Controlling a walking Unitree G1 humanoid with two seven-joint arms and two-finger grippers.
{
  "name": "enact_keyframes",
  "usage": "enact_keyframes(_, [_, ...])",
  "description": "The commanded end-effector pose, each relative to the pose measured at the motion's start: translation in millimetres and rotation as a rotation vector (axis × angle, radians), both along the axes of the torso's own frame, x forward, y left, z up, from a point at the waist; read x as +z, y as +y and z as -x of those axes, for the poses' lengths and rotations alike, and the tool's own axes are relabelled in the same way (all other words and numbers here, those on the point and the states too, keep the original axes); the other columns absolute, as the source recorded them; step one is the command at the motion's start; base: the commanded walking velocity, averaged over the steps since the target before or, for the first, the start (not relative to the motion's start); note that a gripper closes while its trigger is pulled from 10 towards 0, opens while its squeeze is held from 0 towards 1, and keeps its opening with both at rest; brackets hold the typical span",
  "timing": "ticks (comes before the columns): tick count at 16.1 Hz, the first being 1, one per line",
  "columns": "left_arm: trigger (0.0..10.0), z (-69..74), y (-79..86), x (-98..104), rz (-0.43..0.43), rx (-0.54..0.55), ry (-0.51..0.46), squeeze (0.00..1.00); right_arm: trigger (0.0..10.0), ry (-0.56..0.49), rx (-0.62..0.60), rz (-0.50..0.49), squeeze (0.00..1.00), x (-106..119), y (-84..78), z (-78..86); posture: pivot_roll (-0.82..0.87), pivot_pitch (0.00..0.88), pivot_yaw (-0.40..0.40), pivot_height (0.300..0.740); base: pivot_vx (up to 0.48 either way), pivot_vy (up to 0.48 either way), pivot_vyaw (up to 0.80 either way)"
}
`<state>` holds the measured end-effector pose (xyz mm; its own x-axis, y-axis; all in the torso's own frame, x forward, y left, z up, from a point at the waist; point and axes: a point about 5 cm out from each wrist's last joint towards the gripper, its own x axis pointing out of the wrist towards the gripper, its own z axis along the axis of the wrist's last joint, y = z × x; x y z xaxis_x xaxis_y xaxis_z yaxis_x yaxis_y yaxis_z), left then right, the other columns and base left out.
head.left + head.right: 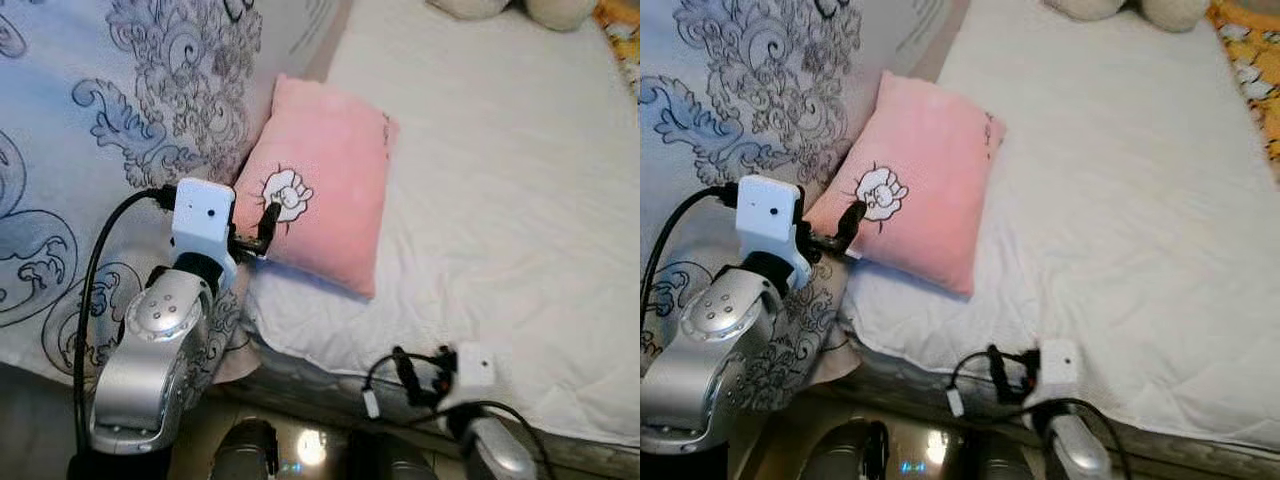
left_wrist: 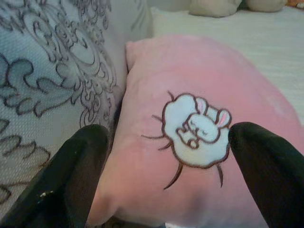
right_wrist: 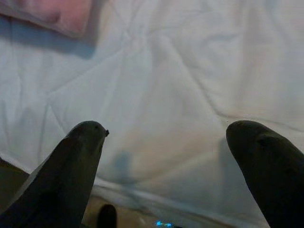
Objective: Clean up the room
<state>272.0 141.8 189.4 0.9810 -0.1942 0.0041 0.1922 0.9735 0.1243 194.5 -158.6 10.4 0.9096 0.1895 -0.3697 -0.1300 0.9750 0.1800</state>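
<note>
**Reaching for the pink pillow at the bed's left edge**

On the far left, a big patterned cushion (image 1: 110,130) is standing upright along the side of the bed, grey scrolls on pale blue. Since it is standing against the pillow's left edge, I am coming in from the near side rather than from the left.

I am holding my left claw (image 2: 166,152) spread wide, one finger (image 2: 76,166) toward the cushion side and the other over the pink cloth, so that the near end of the pillow (image 1: 325,180) sits between them. The tips appear to be touching or just beside the stitched rabbit patch (image 1: 287,195); I am not gripping anything. The pillow is lying flat at the left near corner of the white mattress (image 1: 500,200), tucked against the cushion, which I judge is why it counts as clutter to be put back in its place.

To the right, my right claw (image 3: 171,156) is hovering low over the near edge of the mattress, fingers spread and empty, keeping clear of the left arm's work.

At the far end, soft toys (image 1: 520,10) are resting on the bed.
</note>
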Motion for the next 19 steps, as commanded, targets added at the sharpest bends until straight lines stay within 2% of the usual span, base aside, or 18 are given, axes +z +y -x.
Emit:
enact_keyframes(1, [10.0, -2.1, -2.8, 0.5, 0.011, 0.003, -0.02, 0.0, 10.0, -0.071, 0.001, 0.027, 0.0, 13.5, -3.2, -5.3, 0.14, 0.085, -0.071, 0.719, 0.0, 0.0, 0.0])
enact_keyframes(3, [10.0, -1.0, -3.5, -6.1, 0.027, 0.002, -0.07, 0.0, 10.0, -0.315, -0.029, 0.055, 0.0, 61.8, -0.6, -34.2, 0.12, 0.0, -0.079, 0.719, 0.0, 0.0, 0.0])
enact_keyframes(5, [10.0, 2.3, 0.1, -20.0, 0.022, 0.015, -0.053, 0.0, 10.0, -0.442, -0.079, 0.083, 0.0, 92.6, -4.8, -45.8, 0.1, 0.0, -0.08, 0.719, 0.0, 0.0, 0.0])
enact_keyframes(8, [10.0, -6.3, 4.6, -30.2, 0.052, 0.044, -0.028, 0.0, 10.0, -0.435, -0.119, 0.095, 0.0, 90.9, -7.7, -50.8, 0.07, 0.0, -0.077, 0.719, 0.0, -0.32, 0.0])
enact_keyframes(10, [10.0, -12.0, -3.5, -28.3, 0.055, 0.02, -0.055, 0.0, 10.0, -0.418, -0.134, 0.091, 0.0, 87.1, -6.1, -57.1, 0.05, 0.0, -0.064, 0.719, 0.0, -0.48, 0.0])
enact_keyframes(11, [10.0, -11.5, -6.8, -30.8, 0.047, 0.007, -0.056, 0.0, 10.0, -0.418, -0.148, 0.091, 0.0, 87.2, -6.4, -60.2, 0.04, 0.0, -0.06, 0.719, 0.0, -0.48, 0.0])
enact_keyframes(13, [10.0, -7.5, -2.4, -43.9, 0.067, 0.035, -0.01, 0.0, 10.0, -0.414, -0.174, 0.116, 0.0, 86.1, -10.9, -60.8, 0.03, 0.0, -0.055, 0.719, 0.0, -0.48, 0.0])
enact_keyframes(14, [10.0, -7.4, 0.1, -47.2, 0.083, 0.053, 0.004, 0.0, 10.0, -0.416, -0.176, 0.123, 0.0, 85.7, -11.9, -59.9, 0.03, 0.0, -0.051, 0.719, 0.0, -0.48, 0.0])
enact_keyframes(15, [10.0, -8.1, 11.6, -59.1, 0.137, 0.133, 0.057, 0.0, 10.0, -0.423, -0.201, 0.14, 0.0, 83.1, -17.6, -55.4, 0.02, 0.0, -0.047, 0.719, 0.0, -0.469, 0.0])
enact_keyframes(16, [10.0, -7.9, 19.7, -65.0, 0.137, 0.17, 0.073, 0.0, 10.0, -0.425, -0.223, 0.147, 0.0, 80.7, -21.8, -51.7, 0.02, 0.0, -0.044, 0.719, 0.0, -0.469, 0.0])
enact_keyframes(19, [10.0, -4.6, 20.2, -63.5, 0.101, 0.139, 0.046, 0.0, 10.0, -0.387, -0.254, 0.15, 0.0, 65.7, -28.4, -38.1, 0.02, 0.0, -0.03, 0.719, 0.0, -0.456, 0.0])
